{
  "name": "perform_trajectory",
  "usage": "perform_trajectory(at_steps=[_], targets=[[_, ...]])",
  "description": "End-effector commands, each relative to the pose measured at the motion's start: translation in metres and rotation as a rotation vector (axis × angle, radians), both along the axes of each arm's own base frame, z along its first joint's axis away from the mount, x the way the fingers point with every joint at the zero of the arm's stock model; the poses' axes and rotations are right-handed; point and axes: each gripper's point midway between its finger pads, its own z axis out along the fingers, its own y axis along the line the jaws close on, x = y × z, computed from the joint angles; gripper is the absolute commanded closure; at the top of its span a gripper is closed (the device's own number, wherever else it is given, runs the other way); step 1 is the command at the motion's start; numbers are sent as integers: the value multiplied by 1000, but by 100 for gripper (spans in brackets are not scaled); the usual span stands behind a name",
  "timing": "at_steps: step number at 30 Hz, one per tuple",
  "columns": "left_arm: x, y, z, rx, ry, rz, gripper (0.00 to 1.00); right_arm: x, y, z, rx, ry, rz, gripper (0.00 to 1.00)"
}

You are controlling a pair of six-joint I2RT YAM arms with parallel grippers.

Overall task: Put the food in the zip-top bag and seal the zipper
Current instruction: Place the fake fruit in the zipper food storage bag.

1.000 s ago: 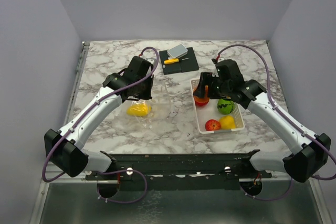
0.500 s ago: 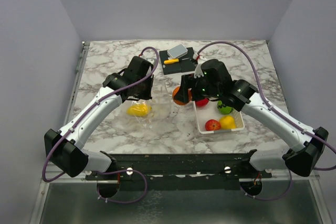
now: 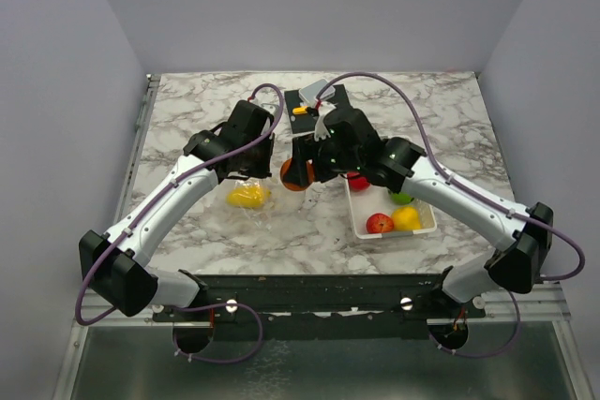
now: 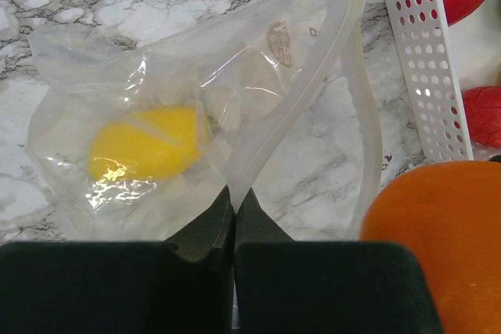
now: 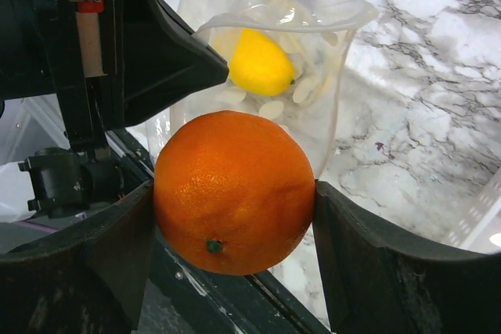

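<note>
Marble table, bag stamp illegible

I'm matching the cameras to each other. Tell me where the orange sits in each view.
Top external: the orange is at centre, held in the right gripper.
Left wrist: bottom right corner.
Right wrist: centre of the picture, clamped in that gripper.
Shared landmark: the yellow fruit inside the bag.

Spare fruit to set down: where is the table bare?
Bare marble table: the far right corner behind the white perforated plastic basket, and the near strip in front of it. Crowded: the middle, where the right gripper holds an orange toy fruit at the clear dotted zip-top bag.
</note>
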Motion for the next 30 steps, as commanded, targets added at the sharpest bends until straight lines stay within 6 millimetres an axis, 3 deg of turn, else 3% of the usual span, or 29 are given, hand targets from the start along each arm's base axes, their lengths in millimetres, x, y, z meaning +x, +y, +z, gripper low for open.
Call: perform_trajectory(at_steps=[1, 16, 22, 26, 30], targets=[[-3, -8, 13, -51, -19, -26, 100, 4, 23, 4, 30, -13, 11, 58], [-8, -5, 17, -57, -24, -26, 100, 22, 48, -48, -49, 36, -34, 54], [-9, -4, 18, -55, -27, -25, 100, 30, 48, -63, -93, 55, -84, 37], [-10, -3, 18, -53, -26, -24, 100, 32, 47, -64, -103, 53, -94, 21], [-10, -2, 18, -52, -28, -24, 100, 32, 44, -61, -97, 45, -101, 12]])
